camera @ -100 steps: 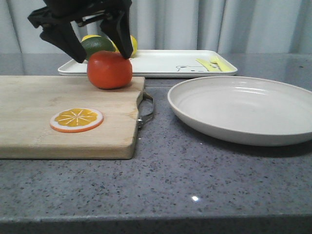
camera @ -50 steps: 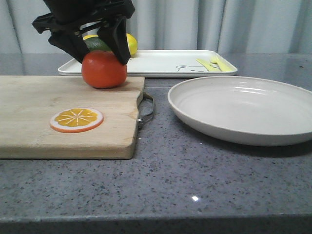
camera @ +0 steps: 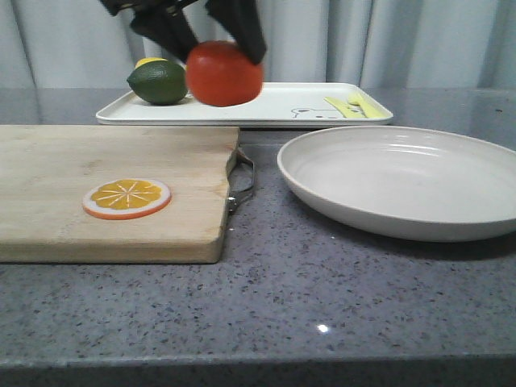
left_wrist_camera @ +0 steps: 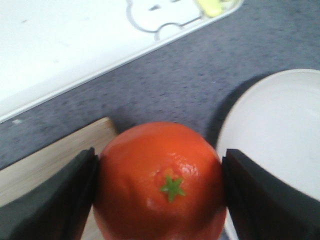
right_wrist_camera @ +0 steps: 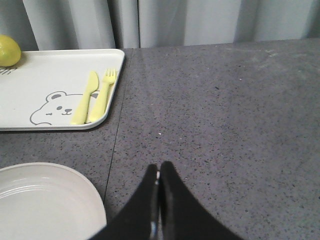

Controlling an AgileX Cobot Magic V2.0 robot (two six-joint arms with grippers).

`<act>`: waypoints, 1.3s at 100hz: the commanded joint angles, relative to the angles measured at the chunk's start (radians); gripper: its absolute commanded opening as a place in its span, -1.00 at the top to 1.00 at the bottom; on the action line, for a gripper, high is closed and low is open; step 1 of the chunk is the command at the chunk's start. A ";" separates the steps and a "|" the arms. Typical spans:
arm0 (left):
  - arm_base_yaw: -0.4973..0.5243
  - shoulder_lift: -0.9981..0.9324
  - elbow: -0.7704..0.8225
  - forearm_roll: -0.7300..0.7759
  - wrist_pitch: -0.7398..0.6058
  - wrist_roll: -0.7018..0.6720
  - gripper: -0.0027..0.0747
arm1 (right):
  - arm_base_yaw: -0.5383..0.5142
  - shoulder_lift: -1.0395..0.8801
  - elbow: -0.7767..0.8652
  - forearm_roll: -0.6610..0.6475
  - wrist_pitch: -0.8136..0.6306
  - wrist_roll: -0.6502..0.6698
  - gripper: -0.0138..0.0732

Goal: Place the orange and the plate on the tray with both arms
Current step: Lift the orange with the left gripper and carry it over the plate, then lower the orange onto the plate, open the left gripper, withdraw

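Carrying the orange (camera: 224, 73), clamped in the left gripper (camera: 216, 32), upper centre of the front frame, in front of the tray (camera: 266, 105). Not yet released. Leaving the plate (camera: 403, 181) on the counter, untouched; right gripper (right_wrist_camera: 159, 187) pressed together, idle.

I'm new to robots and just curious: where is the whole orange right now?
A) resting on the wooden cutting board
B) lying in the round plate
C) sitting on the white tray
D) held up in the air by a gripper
D: the left gripper is clamped on the orange, which hangs clear of the cutting board.
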 commanded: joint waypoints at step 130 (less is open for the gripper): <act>-0.271 0.115 -0.164 -0.093 -0.036 0.051 -0.59 | -0.005 0.000 -0.036 0.001 -0.056 0.000 0.82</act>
